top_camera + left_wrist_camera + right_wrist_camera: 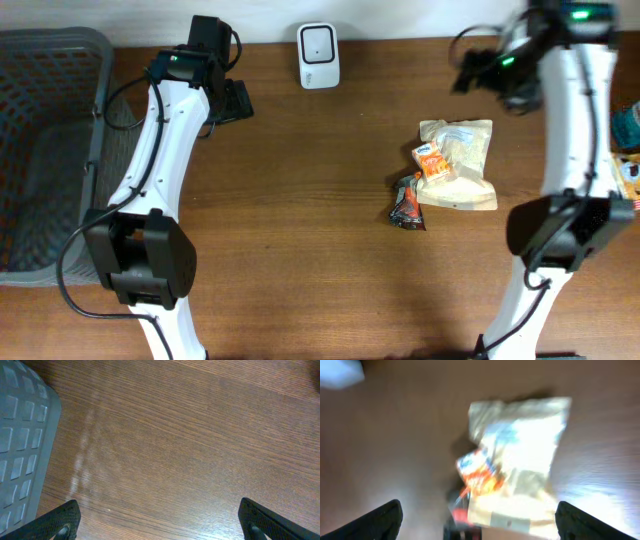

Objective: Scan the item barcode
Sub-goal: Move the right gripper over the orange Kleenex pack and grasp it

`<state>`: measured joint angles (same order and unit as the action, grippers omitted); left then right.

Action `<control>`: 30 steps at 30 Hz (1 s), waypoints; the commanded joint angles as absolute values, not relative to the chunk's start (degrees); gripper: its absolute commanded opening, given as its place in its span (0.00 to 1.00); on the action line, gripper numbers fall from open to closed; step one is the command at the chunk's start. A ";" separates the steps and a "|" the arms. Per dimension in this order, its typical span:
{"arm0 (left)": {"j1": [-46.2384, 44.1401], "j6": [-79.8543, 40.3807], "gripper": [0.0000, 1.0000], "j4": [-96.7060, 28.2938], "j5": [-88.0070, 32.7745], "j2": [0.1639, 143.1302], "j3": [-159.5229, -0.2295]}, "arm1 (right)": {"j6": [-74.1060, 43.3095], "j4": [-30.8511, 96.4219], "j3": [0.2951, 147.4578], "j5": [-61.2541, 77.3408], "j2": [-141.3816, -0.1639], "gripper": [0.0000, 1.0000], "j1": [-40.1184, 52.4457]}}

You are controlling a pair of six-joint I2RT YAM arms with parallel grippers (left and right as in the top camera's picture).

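A cream pouch (462,170) lies flat on the right half of the wooden table, with a small orange packet (431,160) on its left edge and a dark wrapper (407,203) beside it. The white scanner (318,55) stands at the back centre. My right gripper (478,68) hovers open behind the pouch. Its blurred wrist view shows the cream pouch (525,445), orange packet (477,472) and dark wrapper (462,527) below the gripper (480,522). My left gripper (233,100) is open over bare wood at the back left, nothing between its fingers (60,522).
A grey plastic basket (45,150) fills the left side of the table; its rim (22,435) shows in the left wrist view. Colourful packages (630,150) lie at the right edge. A blurred white shape, probably the scanner (340,372), shows at the top left of the right wrist view.
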<state>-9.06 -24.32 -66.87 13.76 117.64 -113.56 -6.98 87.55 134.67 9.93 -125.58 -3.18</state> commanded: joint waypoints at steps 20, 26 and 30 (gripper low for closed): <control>-9.32 -25.04 0.99 -66.96 13.96 118.56 -113.49 | -1.52 65.84 102.85 -4.16 -126.91 0.54 4.23; -9.32 -25.04 0.99 -66.94 13.96 118.54 -113.49 | -1.52 64.90 101.89 1.65 -126.91 0.24 4.10; -9.32 -25.04 0.99 -66.96 13.96 118.54 -113.49 | -4.03 65.41 102.21 3.09 -126.82 0.04 4.03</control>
<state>-9.06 -24.32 -66.85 13.76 117.64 -113.56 -1.89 64.86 102.41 0.97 -126.85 4.25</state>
